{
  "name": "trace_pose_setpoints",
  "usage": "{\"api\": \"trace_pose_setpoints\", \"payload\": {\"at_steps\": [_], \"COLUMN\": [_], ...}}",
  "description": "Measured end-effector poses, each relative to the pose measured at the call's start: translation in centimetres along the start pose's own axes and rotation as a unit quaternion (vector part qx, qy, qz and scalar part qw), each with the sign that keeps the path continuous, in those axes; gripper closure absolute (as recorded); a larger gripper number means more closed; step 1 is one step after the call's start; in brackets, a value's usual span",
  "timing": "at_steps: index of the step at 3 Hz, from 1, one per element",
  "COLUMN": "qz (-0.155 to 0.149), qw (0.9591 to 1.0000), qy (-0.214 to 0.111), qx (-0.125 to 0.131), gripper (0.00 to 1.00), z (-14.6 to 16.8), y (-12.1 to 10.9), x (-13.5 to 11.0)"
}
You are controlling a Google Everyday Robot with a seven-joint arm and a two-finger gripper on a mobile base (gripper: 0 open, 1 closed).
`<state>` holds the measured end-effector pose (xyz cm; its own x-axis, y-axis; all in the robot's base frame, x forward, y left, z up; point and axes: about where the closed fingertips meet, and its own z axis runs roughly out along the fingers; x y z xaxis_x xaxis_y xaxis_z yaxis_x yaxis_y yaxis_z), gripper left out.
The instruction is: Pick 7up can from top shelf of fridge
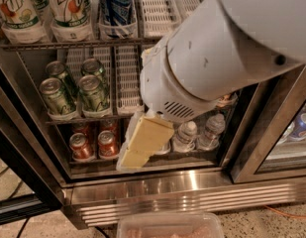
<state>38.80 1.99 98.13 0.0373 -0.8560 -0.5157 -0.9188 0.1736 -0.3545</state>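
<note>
The end effector (142,145) hung low in front of the fridge (192,195), by the red cans (95,145) and the small bottles (197,133). I could not tell if it was released or clenched. The 7up can (68,6) stood well above it on the top shelf (78,44), just left of a blue can (116,6).

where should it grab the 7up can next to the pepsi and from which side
Across the white body of the 7up can, coming straight in from the open front: it stands upright on the top shelf, with the Pepsi can close on one side. The gripper hangs well below it.
</note>
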Motion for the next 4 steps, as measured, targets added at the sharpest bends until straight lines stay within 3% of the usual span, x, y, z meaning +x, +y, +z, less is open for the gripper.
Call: {"api": "trace_pose_setpoints", "payload": {"at_steps": [4], "qz": [0.000], "qw": [1.0000], "qy": [0.000], "qx": [0.000], "gripper": [0.00], "z": [0.00], "y": [0.00], "x": [0.00]}}
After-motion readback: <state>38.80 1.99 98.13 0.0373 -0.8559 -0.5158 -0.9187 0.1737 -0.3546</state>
